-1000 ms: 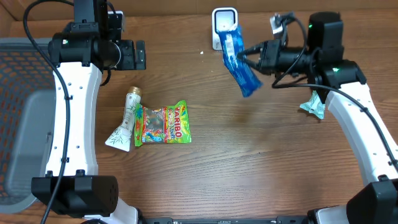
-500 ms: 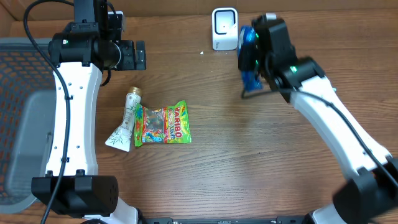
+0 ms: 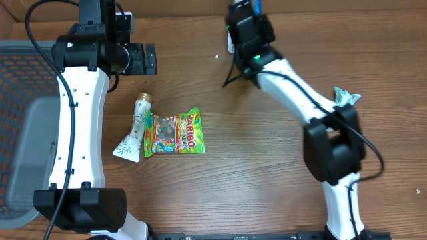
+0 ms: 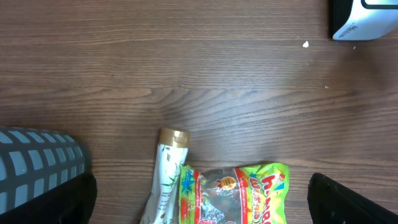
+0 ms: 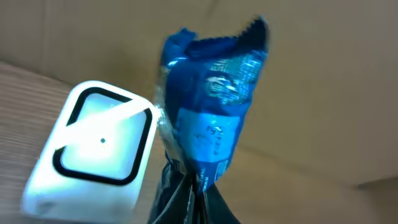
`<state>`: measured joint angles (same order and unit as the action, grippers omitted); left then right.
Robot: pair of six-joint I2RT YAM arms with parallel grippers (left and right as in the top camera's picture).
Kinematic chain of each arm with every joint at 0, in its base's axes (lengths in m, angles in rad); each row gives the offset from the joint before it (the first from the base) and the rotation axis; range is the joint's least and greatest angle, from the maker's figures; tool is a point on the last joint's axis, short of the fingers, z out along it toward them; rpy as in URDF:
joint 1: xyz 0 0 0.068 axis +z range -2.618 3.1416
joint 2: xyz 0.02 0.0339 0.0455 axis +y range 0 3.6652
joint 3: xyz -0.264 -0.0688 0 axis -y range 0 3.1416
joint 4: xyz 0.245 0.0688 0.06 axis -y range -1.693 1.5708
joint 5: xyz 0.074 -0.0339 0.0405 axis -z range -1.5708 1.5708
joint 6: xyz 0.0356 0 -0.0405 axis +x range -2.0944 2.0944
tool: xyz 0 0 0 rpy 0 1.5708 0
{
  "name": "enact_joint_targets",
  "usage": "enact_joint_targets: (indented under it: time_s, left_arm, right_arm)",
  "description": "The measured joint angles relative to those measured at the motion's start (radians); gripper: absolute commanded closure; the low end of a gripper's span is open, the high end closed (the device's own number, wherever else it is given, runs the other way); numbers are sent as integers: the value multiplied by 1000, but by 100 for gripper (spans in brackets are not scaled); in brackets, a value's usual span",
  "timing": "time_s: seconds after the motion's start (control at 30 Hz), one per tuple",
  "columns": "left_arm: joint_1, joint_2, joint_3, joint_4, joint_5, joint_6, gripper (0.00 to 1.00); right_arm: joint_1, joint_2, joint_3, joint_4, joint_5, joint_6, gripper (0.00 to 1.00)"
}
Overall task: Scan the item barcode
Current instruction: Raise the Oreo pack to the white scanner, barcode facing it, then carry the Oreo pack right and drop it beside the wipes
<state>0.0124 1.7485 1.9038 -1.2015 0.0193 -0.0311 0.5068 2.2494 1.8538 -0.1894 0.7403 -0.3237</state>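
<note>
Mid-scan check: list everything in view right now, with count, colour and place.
scanner: one, white, far table edge
blue packet: one, blue, held up beside the scanner
gummy bag: one, green and yellow, table left of centre
tube: one, white with gold cap, against the gummy bag's left side
small packet: one, teal, table's right side
basket: one, grey mesh, on the table's left end
table: one, brown wood
left gripper: one, black, open and empty, beyond the tube
right gripper: one, black, shut on the blue packet
</note>
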Motion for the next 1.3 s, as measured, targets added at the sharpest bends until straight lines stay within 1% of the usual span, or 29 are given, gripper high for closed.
enact_joint_targets:
  time_s: [0.03, 0.1, 0.2, 0.3, 0.5, 0.77, 0.87, 0.93, 1.07, 1.1, 1.2, 1.3]
  left_arm:
    - [0, 0, 0, 0, 0, 0, 0]
    - [0, 0, 0, 0, 0, 0, 0]
    - [0, 0, 0, 0, 0, 0, 0]
    - [0, 0, 0, 0, 0, 0, 0]
    - [0, 0, 0, 0, 0, 0, 0]
    - [0, 0, 0, 0, 0, 0, 0]
    - [0, 0, 0, 0, 0, 0, 0]
    - [0, 0, 0, 0, 0, 0, 0]
    - [0, 0, 0, 0, 0, 0, 0]
    - [0, 0, 0, 0, 0, 0, 0]
    - [0, 0, 0, 0, 0, 0, 0]
    - [0, 0, 0, 0, 0, 0, 0]
  right_arm:
    - [8, 27, 0, 53, 22, -50, 96]
    - [19, 70, 0, 108, 52, -126, 96]
    - [29, 103, 0, 120, 76, -202, 96]
    - [31, 106, 0, 126, 92, -244, 96]
    - [30, 106, 0, 130, 134, -271, 96]
    - [34, 106, 0, 102, 187, -269, 96]
    - [39, 106, 2, 29, 194, -229, 96]
    - [43, 102, 3, -55, 188, -183, 96]
    - [45, 41, 4, -304, 101, -32, 96]
    - [45, 6, 3, -386, 52, 32, 96]
    - [38, -100, 4, -543, -98, 193, 96]
    - [16, -217, 6, -663, -288, 338, 96]
